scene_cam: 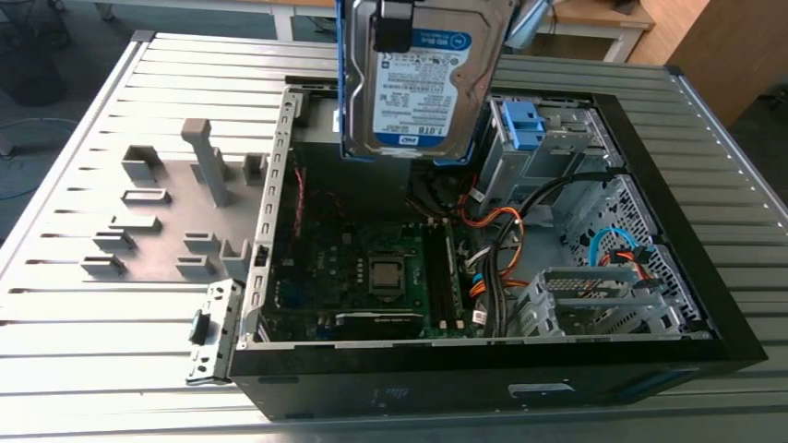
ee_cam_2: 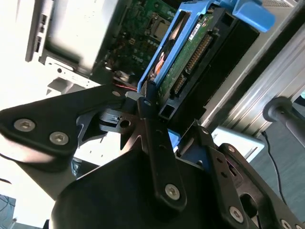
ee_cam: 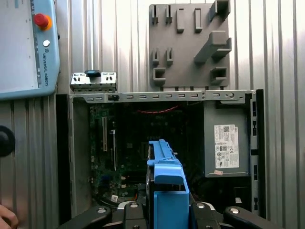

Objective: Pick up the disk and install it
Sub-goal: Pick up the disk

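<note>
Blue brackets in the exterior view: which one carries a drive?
The one round the disk hanging over the open case; the other blue bracket sits bare inside it.

Pretty bright and even in the exterior view, with a soft sheen off the table (scene_cam: 87, 305) slats and hardly any hard shadows out there. Much darker down inside the case (scene_cam: 493, 378), with the board (scene_cam: 369, 268) half lost in shade. Nicely lit label on the disk (scene_cam: 419, 83), no glare. Badly blown out to plain white along one side of the second wrist view, behind the near-black gripper (ee_cam_2: 155, 109). Flat greyish light in the first wrist view, deep shadow again inside the case, mild shine on the slats.
</note>
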`<state>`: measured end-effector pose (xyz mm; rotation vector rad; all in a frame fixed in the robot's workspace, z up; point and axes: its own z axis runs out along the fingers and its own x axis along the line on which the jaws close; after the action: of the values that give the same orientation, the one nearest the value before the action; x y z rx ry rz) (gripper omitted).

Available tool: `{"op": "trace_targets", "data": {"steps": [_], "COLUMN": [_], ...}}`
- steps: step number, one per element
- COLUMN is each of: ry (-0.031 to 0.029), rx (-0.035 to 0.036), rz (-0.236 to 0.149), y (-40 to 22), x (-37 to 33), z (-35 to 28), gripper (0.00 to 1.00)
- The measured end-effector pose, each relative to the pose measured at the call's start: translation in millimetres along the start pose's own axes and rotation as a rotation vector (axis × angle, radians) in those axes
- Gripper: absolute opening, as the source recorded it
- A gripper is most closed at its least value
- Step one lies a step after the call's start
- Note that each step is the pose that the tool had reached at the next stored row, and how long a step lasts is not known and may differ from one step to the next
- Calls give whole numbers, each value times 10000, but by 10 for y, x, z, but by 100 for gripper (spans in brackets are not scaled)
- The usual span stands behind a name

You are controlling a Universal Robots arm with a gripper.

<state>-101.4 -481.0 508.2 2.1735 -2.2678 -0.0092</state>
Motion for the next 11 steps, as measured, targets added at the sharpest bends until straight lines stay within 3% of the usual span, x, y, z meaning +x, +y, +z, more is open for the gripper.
{"op": "trace_targets", "data": {"steps": [3, 7, 11], "ry": [-4, 0, -1], "rx": [2, 0, 0], "rz": [0, 0, 0], "y": [-67, -191, -231], "x": [59, 89, 109], "z": [25, 46, 57], "gripper": [36, 36, 36]}}
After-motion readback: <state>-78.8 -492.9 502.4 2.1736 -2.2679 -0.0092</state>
